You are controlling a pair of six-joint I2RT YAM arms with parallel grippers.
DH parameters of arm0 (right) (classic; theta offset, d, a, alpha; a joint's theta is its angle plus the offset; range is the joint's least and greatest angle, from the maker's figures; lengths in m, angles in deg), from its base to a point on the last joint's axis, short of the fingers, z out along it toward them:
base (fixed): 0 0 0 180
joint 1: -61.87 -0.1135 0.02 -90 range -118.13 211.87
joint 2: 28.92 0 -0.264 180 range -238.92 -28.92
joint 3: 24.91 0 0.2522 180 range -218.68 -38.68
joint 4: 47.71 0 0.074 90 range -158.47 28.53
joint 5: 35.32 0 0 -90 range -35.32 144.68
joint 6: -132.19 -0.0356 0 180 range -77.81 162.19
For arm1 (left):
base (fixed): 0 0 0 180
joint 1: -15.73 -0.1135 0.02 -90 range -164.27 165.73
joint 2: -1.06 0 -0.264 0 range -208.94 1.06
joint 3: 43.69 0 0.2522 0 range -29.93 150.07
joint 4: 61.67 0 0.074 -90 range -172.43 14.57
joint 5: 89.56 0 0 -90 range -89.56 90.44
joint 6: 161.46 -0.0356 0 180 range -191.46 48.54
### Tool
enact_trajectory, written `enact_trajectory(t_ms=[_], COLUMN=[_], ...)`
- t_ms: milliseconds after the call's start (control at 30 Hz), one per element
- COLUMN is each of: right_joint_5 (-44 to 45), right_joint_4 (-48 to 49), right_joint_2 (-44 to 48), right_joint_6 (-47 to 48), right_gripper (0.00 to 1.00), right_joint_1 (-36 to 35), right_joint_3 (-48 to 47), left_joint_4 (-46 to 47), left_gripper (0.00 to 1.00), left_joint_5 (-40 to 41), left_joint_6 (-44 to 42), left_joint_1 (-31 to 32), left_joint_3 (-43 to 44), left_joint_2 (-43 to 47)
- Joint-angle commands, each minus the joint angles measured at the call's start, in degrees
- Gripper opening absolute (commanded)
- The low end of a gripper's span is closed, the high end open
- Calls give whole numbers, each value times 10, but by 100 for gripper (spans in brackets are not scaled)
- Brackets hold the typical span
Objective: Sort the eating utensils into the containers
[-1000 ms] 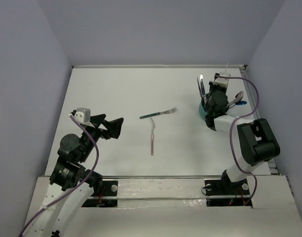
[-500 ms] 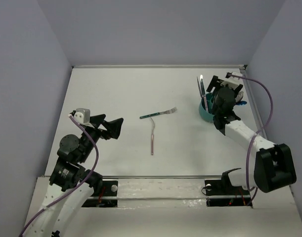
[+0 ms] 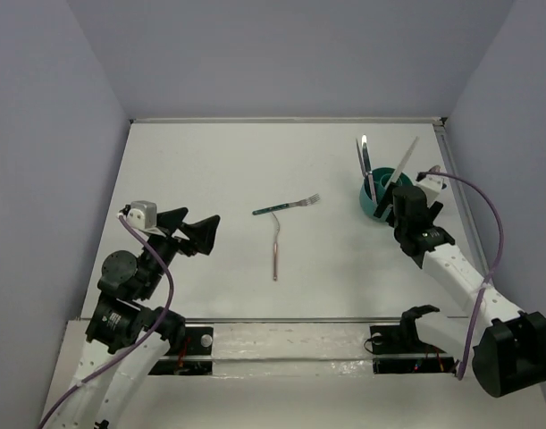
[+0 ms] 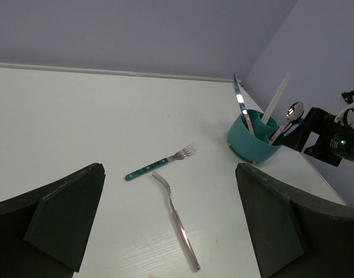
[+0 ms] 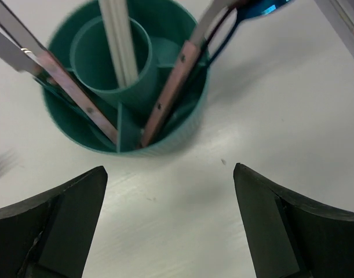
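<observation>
The teal cup [image 3: 373,202] stands at the right; it also shows in the left wrist view [image 4: 255,142] and fills the top of the right wrist view [image 5: 124,87]. In it lean a silver knife [image 3: 365,157], a white stick [image 3: 405,161], a silver spoon [image 4: 293,111] and a blue spoon [image 5: 259,8]. A green-handled fork [image 3: 286,206] and a pink-handled fork [image 3: 275,247] lie mid-table. My right gripper [image 5: 170,169] is open and empty just on the near side of the cup. My left gripper [image 4: 169,168] hangs open, empty, left of the forks.
The cup has an inner tube [image 5: 110,55] and dividing walls. A raised rail [image 3: 458,192] runs along the table's right edge close behind the cup. Grey-blue walls close off the left, back and right sides.
My right gripper opened, left the white stick standing in the cup, and drew back toward the near right. The left arm shifted only slightly.
</observation>
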Motion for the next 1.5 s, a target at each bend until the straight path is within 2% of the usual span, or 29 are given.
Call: enact_trajectory(t_ms=[0,267,467,633,733,933,1300,1467], right_joint_5=[-28,-94,-115,-127,-141,-119,-112,-103], right_joint_4=[-53,-35,0,20,21,8,19,36], right_joint_2=[15,-57,-97,-106,-77,-5,-75,-93], right_joint_6=[-22,-15,0,-6,-6,5,-6,-8], right_gripper=[95,95,94,89,87,87,89,88], right_joint_1=[29,109,135,146,151,151,156,185], right_joint_3=[7,-29,-45,-40,-31,-15,-47,-43], left_joint_4=[18,16,16,16,16,17,15,14], left_gripper=[99,99,99,99,99,99,99,99], left_joint_5=[-5,-6,-6,-6,-6,-11,-7,-6], left_joint_6=[-5,-5,-5,-5,-5,-5,-5,-5], left_joint_1=[-4,1,6,6,6,6,6,6], left_joint_3=[12,11,11,11,11,12,13,12], left_joint_2=[11,19,19,17,14,7,9,12])
